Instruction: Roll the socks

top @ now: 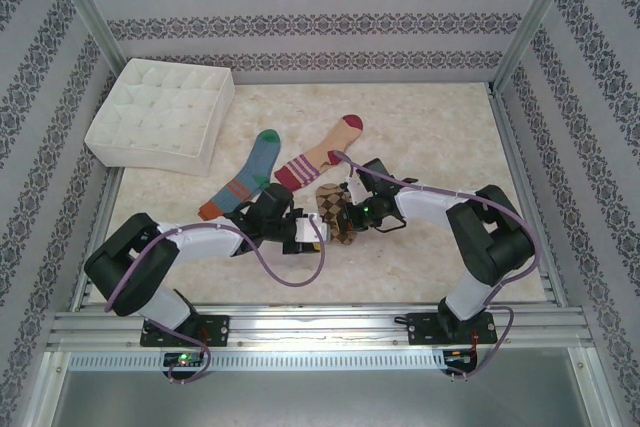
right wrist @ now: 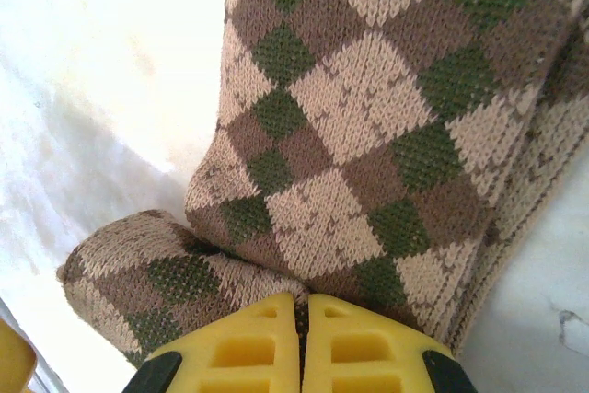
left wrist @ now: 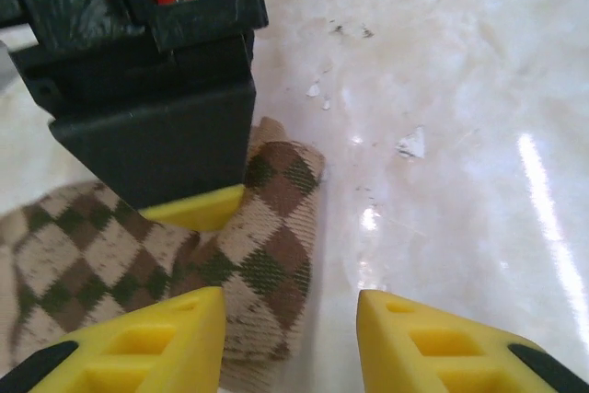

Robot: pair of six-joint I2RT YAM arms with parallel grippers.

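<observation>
The brown-tan argyle sock (top: pixel 336 215) lies partly folded at the table's middle, between both grippers. My right gripper (right wrist: pixel 304 308) is shut on a pinch of the argyle sock (right wrist: pixel 368 117), whose end curls into a fold at the lower left. My left gripper (left wrist: pixel 290 342) is open, its yellow fingers (left wrist: pixel 156 342) straddling the edge of the argyle sock (left wrist: pixel 271 227). The right gripper (left wrist: pixel 198 209) shows there as a black block pressing on the sock. Behind them the blue sock (top: pixel 246 175) and the tan sock (top: pixel 322 152) lie flat.
A white quilted block stands at the back left. The marble tabletop (top: pixel 430 137) is bordered by metal rails and patterned walls. Purple cables loop from both arms over the near part of the table.
</observation>
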